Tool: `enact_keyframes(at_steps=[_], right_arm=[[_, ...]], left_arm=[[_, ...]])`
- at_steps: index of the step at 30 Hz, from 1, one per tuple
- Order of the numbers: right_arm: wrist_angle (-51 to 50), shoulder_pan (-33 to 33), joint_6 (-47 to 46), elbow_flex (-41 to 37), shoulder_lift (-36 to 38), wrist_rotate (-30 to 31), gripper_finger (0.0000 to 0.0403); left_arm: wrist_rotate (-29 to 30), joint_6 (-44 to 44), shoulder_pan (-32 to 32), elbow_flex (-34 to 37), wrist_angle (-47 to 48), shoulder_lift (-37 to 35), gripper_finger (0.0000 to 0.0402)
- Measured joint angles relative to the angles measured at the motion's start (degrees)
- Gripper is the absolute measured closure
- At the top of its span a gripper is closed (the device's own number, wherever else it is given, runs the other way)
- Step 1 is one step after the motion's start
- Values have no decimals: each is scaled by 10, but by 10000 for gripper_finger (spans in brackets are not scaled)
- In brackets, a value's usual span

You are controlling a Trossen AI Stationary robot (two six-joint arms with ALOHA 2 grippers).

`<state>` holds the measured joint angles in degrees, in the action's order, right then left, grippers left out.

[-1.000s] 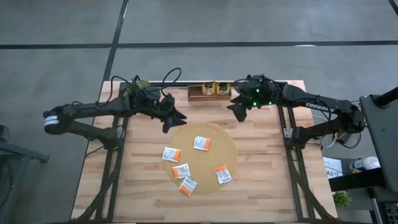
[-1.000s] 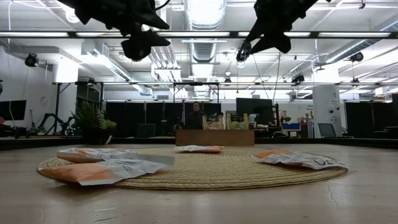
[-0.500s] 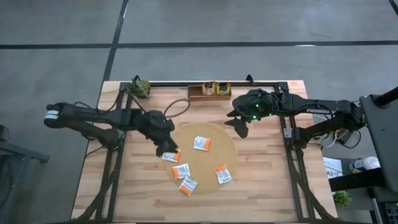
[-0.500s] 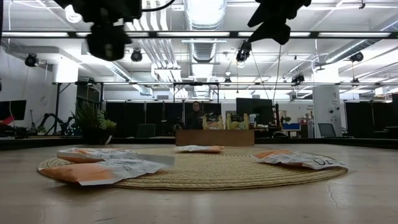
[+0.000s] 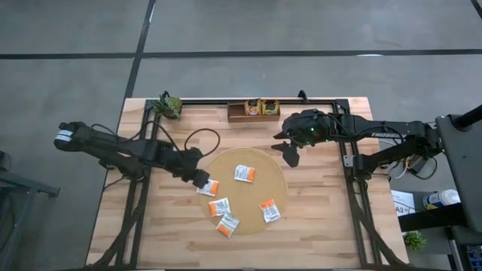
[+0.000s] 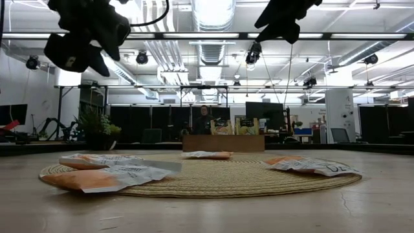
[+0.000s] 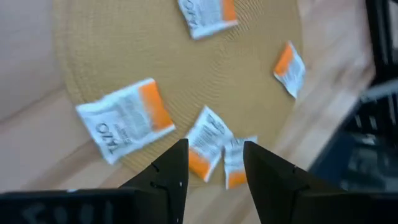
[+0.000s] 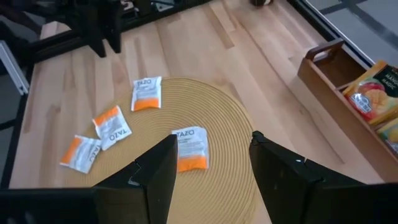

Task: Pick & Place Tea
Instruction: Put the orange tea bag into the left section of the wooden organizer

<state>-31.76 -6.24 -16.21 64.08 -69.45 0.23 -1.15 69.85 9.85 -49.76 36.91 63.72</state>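
Lying on the round mat (image 5: pixel 248 177): five tea sachets (image 5: pixel 243 173) (white with orange), nothing covering them. Hovering over the mat's left edge: left gripper (image 5: pixel 202 181), fingers (image 7: pixel 168 177) spread. Hanging beside the wooden tray (image 5: pixel 245 114) on the table (image 5: pixel 316 226): right gripper (image 5: pixel 290 147), fingers spread, empty.

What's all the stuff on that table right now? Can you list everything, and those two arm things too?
Tea sachets: five, white with orange marks, on the mat, two overhanging its edge.
Round mat: one, tan woven, table centre.
Wooden tray: one, brown, far edge, holding yellow-and-dark packets.
Small plant: one, green, far left corner.
Table: one, light wood.
Left claw: dark, open, above the mat's left edge near a sachet.
Right claw: dark, open, empty, above the mat's far right edge.
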Motion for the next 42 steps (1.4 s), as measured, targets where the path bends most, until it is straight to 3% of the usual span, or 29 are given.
enact_keyframes(at_steps=[8, 28, 42], right_arm=[[4, 0, -32, 0, 0, 0, 207], [6, 0, -44, 0, 0, 0, 207], [6, 0, -42, 0, 0, 0, 207]], left_arm=[[8, 8, 5, 0, 61, 27, 268], [-17, 19, 4, -34, 107, 228, 270], [41, 36, 3, -30, 87, 244, 270]])
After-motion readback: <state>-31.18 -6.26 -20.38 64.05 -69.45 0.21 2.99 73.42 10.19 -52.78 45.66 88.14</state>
